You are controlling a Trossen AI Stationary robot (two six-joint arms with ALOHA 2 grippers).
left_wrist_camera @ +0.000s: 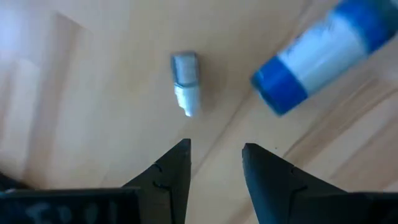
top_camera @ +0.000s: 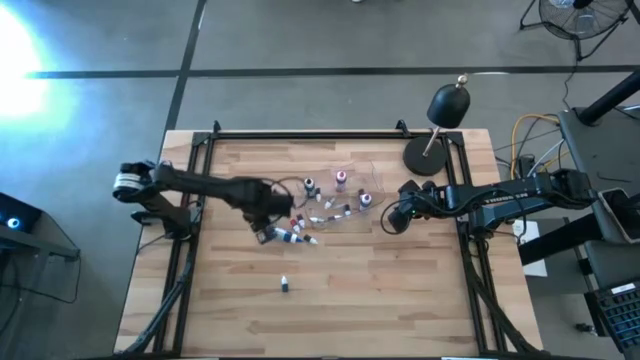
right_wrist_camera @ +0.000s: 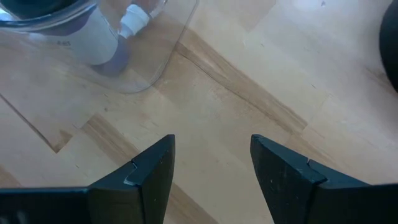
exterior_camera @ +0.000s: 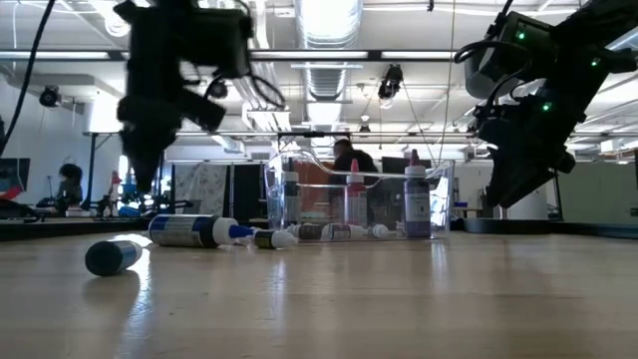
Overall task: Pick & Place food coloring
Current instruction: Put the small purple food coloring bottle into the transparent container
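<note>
Just above my left gripper (left_wrist_camera: 214,163) (open, empty) in the frame, a small bottle (left_wrist_camera: 185,91) lies pointing back at me.

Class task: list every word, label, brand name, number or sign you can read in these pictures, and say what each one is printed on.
None can be read.
Right arm: pale lettering along its side, too small to read.
Blue-and-white bottle: faint print on the white band, too blurred.
Lying bottle: a label with marks, too blurred.
Bottle in the clear tray: tiny dark print, unreadable.
</note>
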